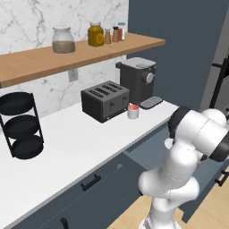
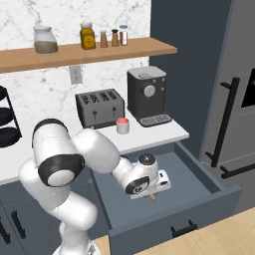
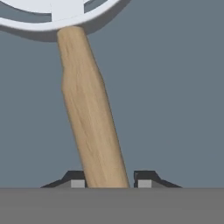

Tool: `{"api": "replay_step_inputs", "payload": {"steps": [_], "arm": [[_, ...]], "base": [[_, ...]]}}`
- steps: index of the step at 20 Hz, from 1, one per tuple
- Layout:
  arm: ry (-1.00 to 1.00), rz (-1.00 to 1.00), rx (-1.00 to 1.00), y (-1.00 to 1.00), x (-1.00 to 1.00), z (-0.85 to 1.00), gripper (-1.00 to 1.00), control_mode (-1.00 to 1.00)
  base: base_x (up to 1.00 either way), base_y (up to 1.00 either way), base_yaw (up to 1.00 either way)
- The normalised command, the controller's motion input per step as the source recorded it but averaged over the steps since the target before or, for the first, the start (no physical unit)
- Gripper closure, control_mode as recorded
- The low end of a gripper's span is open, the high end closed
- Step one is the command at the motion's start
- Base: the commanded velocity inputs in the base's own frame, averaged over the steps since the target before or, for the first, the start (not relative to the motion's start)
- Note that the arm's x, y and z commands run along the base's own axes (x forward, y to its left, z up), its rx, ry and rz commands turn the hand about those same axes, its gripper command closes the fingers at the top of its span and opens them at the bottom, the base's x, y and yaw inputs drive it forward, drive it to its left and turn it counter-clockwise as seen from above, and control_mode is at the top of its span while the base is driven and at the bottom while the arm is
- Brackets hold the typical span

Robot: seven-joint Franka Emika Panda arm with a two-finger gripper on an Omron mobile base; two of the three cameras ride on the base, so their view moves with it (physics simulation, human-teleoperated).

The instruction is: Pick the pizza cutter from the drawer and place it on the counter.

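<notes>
The drawer (image 2: 209, 196) stands pulled out below the white counter (image 2: 154, 135), and my arm reaches down into it. The pizza cutter's tan wooden handle (image 3: 89, 118) lies on the drawer's grey floor (image 3: 175, 87), running up to the pale round blade (image 3: 57, 13) at the top of the hand view. My gripper (image 3: 111, 181) straddles the near end of the handle, fingertips (image 3: 78, 183) open on either side of it. In the right base view the gripper (image 2: 152, 194) sits low in the drawer with a bit of the tan handle (image 2: 153, 198) under it. The left base view shows the open drawer (image 1: 150, 150) behind my arm.
On the counter (image 1: 80, 138) stand a black toaster (image 1: 105, 100), a coffee machine (image 1: 137, 79), a small white cup with red top (image 1: 133, 111) and a black tiered stand (image 1: 21, 125). A wooden shelf (image 1: 67, 56) with jars hangs above. A tall cabinet (image 2: 234, 99) stands right of the drawer.
</notes>
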Motion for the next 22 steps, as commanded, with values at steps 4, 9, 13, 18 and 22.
{"api": "replay_step_inputs", "payload": {"steps": [4,9,13,18,22], "arm": [[-0.05,0.1,0.0,0.59,0.01,1.0,1.0,-1.0],[0.03,0.08,-0.05,0.98,0.12,1.0,1.0,-1.0],[0.14,0.09,-0.1,1.0,0.46,0.83,1.0,-1.0],[0.18,0.07,-0.04,1.0,0.71,0.76,1.0,-1.0],[0.2,0.02,-0.02,0.94,0.75,0.39,1.0,-1.0]], "base": [[0.0,0.0,0.0],[0.0,0.0,0.0],[0.0,0.0,0.0],[0.0,0.0,0.0],[0.0,0.0,0.0]]}}
